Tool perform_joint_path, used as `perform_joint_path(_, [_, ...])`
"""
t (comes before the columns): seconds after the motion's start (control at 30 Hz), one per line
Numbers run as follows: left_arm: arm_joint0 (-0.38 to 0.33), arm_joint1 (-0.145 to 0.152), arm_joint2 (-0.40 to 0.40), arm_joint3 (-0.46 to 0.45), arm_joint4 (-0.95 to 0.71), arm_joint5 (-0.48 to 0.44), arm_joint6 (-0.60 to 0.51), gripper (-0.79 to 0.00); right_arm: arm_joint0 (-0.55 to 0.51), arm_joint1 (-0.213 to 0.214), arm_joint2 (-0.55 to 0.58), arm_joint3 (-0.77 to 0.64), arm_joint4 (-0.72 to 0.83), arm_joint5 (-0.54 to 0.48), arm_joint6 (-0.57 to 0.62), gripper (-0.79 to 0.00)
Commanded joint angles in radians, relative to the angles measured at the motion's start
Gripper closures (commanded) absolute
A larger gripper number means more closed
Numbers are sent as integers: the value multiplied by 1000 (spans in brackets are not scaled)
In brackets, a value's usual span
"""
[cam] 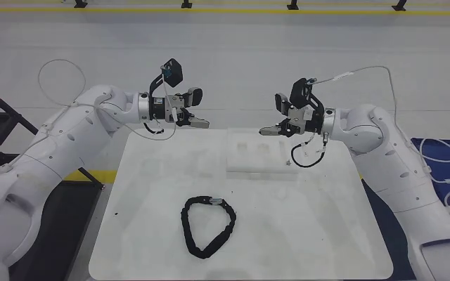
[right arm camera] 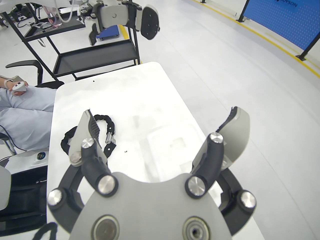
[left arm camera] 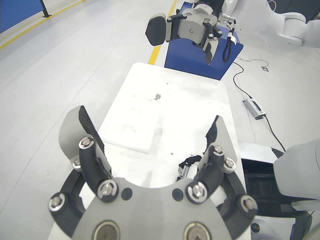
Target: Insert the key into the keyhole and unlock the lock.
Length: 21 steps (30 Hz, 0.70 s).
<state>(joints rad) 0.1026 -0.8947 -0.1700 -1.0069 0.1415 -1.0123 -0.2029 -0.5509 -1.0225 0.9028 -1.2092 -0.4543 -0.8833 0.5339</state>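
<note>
just one lock (cam: 185, 226), one key (cam: 288, 162), one tray (cam: 239, 165)

Between the left gripper (cam: 200, 109) and the right gripper (cam: 273, 116), which face each other with fingers spread, the air is free. Under this gap lies a low white foam tray (cam: 246, 161), with the small key (cam: 288, 162) at its end nearer the right gripper. The chain lock (cam: 207, 226) lies well apart from both grippers, with bare tabletop (cam: 140, 211) all around it.

Overhead plus wrists — shared table (cam: 140, 211)
</note>
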Motion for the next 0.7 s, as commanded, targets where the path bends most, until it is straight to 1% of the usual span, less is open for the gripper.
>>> perform_joint_path(0.0, [0, 0, 0, 0, 0, 0, 0, -785, -3, 0, -1, 27, 10, 3, 12, -785])
perform_joint_path(0.17, [0, 0, 0, 0, 0, 0, 0, -785, -6, -4, -16, 96, 0, 26, 39, -785])
perform_joint_path(0.37, [0, 0, 0, 0, 0, 0, 0, -785, -8, -18, -55, 172, -21, 118, 86, -785])
perform_joint_path(0.67, [0, 0, 0, 0, 0, 0, 0, -785, 34, -68, -144, 288, 44, 352, 279, -785])
